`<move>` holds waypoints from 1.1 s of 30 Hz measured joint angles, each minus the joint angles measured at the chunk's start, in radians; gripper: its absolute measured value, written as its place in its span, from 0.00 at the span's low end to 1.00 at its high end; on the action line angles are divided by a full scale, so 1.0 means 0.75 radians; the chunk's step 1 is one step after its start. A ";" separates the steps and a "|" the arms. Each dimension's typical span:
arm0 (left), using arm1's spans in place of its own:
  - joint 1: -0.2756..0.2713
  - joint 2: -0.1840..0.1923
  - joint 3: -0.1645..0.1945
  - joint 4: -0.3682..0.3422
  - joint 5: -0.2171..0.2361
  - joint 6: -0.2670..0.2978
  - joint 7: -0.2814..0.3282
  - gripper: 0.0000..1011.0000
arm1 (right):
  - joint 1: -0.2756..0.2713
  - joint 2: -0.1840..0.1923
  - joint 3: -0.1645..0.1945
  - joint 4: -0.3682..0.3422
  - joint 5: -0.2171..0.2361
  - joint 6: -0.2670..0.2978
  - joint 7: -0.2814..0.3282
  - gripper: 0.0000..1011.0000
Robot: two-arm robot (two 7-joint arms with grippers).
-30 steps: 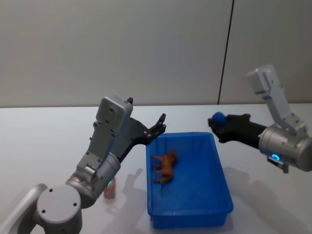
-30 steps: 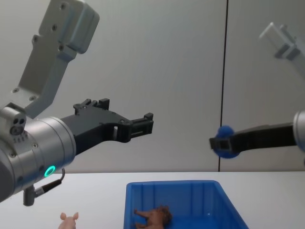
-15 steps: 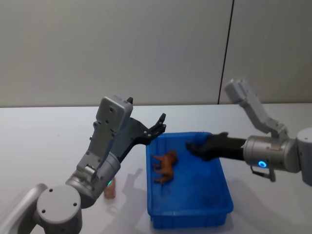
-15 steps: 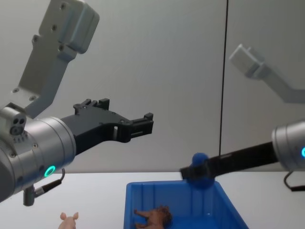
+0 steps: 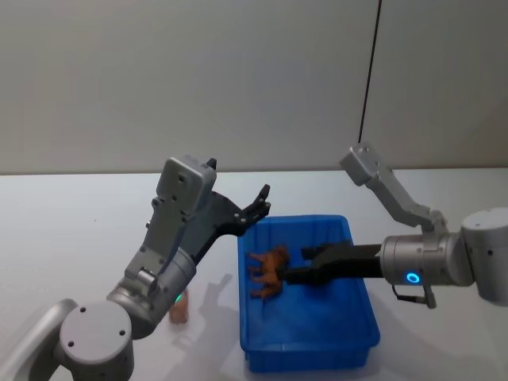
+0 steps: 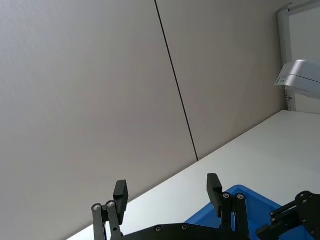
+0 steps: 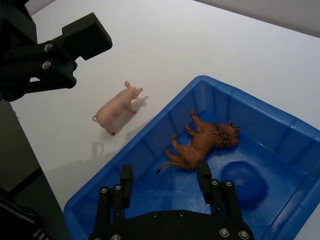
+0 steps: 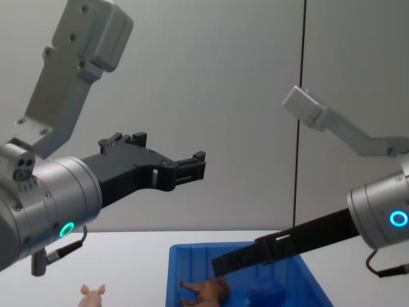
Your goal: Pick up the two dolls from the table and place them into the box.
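The brown doll (image 7: 202,147) lies on its side on the floor of the blue box (image 7: 161,121), and the blue doll (image 7: 243,183) rests loose beside it. My right gripper (image 7: 165,180) hangs open just above them inside the box, holding nothing. In the head view this right gripper (image 5: 295,274) reaches in from the right, close to the brown doll (image 5: 270,270). My left gripper (image 5: 259,205) is open and empty, raised above the box's far left corner. From the chest, the brown doll (image 8: 204,291) and blue doll (image 8: 265,296) both show inside the box (image 8: 192,251).
A small pink pig figure (image 7: 116,109) stands on the white table (image 7: 165,45) left of the box, near my left arm's base. A grey wall rises behind the table. Open tabletop lies beyond and to both sides of the box.
My right gripper swung left and down from beside the box into it, then opened; the blue doll left its fingers and now lies on the box floor. The left arm stayed still.
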State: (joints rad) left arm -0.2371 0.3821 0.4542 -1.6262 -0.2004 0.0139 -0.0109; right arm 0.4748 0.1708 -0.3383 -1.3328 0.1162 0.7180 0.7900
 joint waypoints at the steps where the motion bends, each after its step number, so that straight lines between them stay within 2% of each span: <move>1: 0.000 0.000 0.000 0.000 0.000 0.000 0.000 0.99 | 0.000 0.000 -0.001 0.001 0.000 0.001 0.001 0.78; 9: 0.000 0.000 0.000 0.000 0.000 0.000 0.000 0.99 | -0.008 0.016 0.012 -0.024 0.022 -0.019 -0.036 0.99; 23: 0.000 0.000 0.000 0.000 0.000 0.000 0.000 0.99 | -0.072 0.081 0.072 -0.139 0.088 -0.143 -0.184 0.99; 33: 0.000 0.000 0.000 0.000 0.000 0.000 0.000 0.99 | -0.172 0.150 0.143 -0.264 0.195 -0.288 -0.361 0.99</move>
State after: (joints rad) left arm -0.2371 0.3821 0.4542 -1.6262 -0.2004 0.0139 -0.0109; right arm 0.3461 0.2833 -0.2309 -1.5306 0.2627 0.5019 0.5193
